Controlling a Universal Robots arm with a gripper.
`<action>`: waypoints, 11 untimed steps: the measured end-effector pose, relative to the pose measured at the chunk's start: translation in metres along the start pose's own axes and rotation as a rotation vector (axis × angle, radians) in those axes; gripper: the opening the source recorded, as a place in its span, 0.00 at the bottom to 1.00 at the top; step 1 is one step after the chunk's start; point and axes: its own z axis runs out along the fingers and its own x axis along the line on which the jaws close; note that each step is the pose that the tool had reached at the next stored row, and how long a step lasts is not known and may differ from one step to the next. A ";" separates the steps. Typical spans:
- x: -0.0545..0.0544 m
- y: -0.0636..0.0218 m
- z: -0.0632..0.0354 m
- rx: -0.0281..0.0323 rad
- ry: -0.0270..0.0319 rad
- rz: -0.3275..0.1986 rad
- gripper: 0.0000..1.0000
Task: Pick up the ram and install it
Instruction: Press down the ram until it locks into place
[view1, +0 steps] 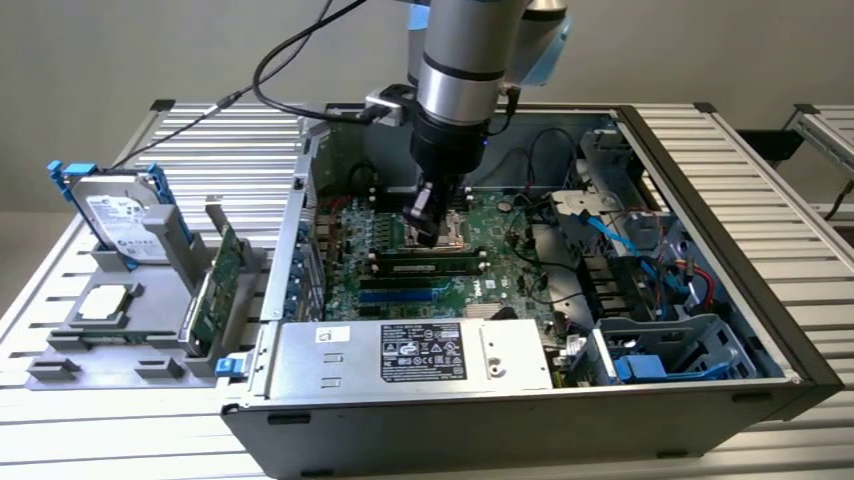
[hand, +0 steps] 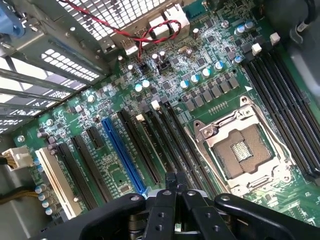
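Note:
The ram (view1: 427, 267) is a narrow green strip with dark chips, lying along a black slot of the motherboard (view1: 387, 290) inside the open computer case. My gripper (view1: 430, 232) hangs just above the board beside the CPU socket (hand: 245, 152), a little behind the ram in the exterior view. In the wrist view its black fingers (hand: 172, 187) meet in a narrow tip over the long black memory slots (hand: 150, 150), with nothing seen between them. The ram itself is in view there among the black slots left of the CPU socket.
A grey stand at the exterior view's left holds a silver hard drive with blue rails (view1: 118, 215), a green expansion card (view1: 216, 285) and a small square chip (view1: 104, 305). The power supply (view1: 420, 355), cables (view1: 627, 240) and a drive cage (view1: 661, 350) crowd the case.

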 end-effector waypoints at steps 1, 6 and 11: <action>0.000 0.0000 -0.0001 0.0023 0.0046 0.007 0.11; 0.000 0.0000 -0.0004 0.0186 0.0302 0.041 0.11; 0.000 0.0000 -0.0003 0.0458 0.0411 0.075 0.11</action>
